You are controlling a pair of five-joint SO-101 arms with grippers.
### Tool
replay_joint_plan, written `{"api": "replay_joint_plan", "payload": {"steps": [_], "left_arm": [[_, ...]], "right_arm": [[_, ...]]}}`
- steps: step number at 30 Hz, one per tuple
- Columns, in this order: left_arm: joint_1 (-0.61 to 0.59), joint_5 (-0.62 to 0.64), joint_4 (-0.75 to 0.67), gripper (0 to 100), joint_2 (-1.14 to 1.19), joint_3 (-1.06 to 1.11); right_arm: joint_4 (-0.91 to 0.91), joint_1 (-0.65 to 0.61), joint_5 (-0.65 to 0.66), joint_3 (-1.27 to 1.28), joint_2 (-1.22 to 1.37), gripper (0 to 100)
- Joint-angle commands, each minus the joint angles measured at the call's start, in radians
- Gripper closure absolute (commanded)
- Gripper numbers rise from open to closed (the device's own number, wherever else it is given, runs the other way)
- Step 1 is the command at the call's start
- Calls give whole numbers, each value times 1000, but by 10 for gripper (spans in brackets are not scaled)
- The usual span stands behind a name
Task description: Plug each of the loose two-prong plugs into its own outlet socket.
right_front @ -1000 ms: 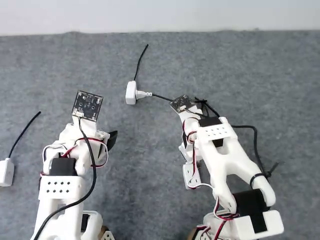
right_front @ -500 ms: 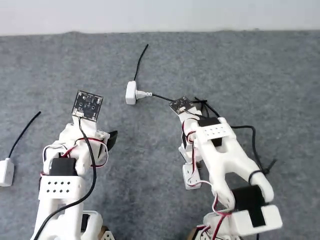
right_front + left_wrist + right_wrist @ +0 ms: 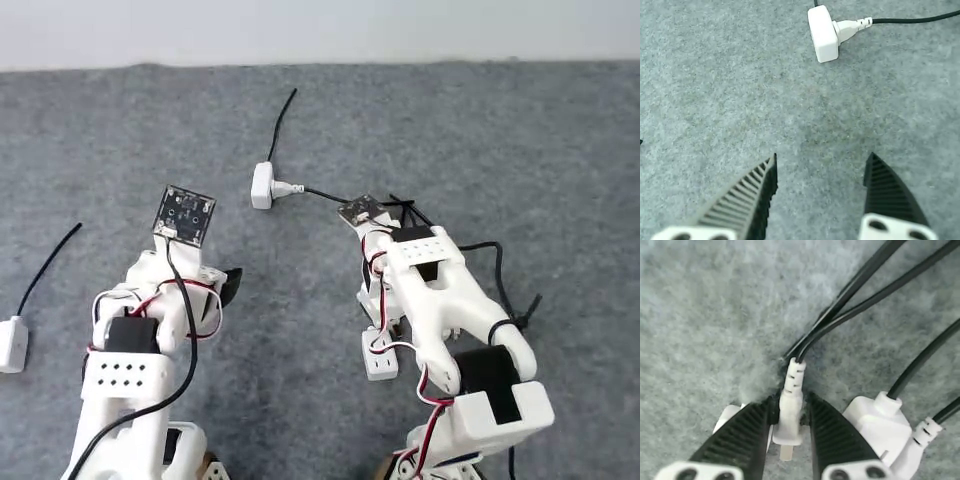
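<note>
My right gripper (image 3: 790,399) is shut on a white two-prong plug (image 3: 789,412), whose prongs point toward the wrist and whose black cable (image 3: 840,305) runs away over the carpet. Beside it lies a white outlet socket (image 3: 877,422) with another white plug (image 3: 917,450) at its side. My left gripper (image 3: 823,156) hangs open above bare carpet. Ahead of it lies a white outlet socket (image 3: 822,32) with a plug (image 3: 850,25) seated in it; from above this pair lies at mid-table (image 3: 262,185). A third white socket (image 3: 12,343) rests at the far left edge.
Grey carpet (image 3: 520,130) covers the table up to a pale wall at the back. Black cables (image 3: 485,255) loop around the right arm. A thin black lead (image 3: 283,115) runs back from the middle socket. Open carpet lies at the back right.
The left arm's wrist has shifted slightly right and toward the middle socket. The right arm has lowered slightly, its gripper now closed on the plug.
</note>
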Motion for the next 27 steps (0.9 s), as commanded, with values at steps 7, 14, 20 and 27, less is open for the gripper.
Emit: {"api": "replay_joint_plan", "payload": {"steps": [7, 14, 20, 27], "left_arm": [[11, 6, -28, 727, -25, -13], [11, 6, -63, 727, -26, 5], [12, 6, -91, 727, -31, 28], [103, 8, -51, 727, -66, -27]], "right_arm": [[77, -25, 21, -161, 16, 990], [346, -25, 21, -496, 16, 990], [561, -42, 23, -838, 16, 990], [733, -79, 23, -1229, 8, 990]]}}
